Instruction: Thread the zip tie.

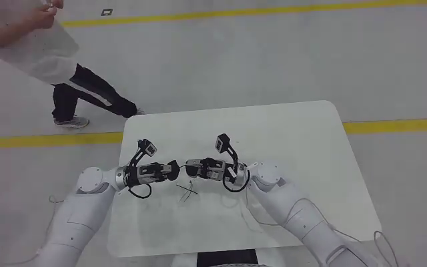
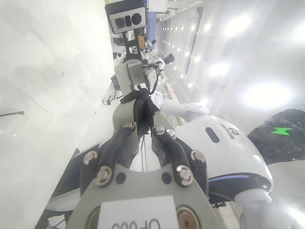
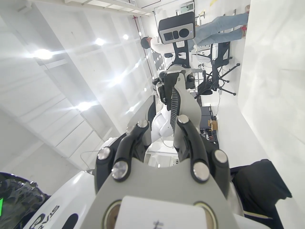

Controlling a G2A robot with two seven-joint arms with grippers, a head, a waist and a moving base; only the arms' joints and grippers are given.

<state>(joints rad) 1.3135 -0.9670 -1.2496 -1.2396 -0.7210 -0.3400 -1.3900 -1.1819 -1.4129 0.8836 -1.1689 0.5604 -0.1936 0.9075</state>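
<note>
My left gripper and right gripper face each other tip to tip above the left part of the white table. In the left wrist view the left gripper is shut, its black-wrapped fingertips pressed together. A thin black zip tie runs down between the fingers. The right arm's gripper hangs just beyond those tips. In the right wrist view my right gripper stands slightly open. The ridged pad of one finger is bare, and nothing shows between the fingers.
Spare black zip ties lie crossed on the table just in front of the grippers. One of them, a spare zip tie, lies flat beside the left gripper. The table's far and right parts are bare.
</note>
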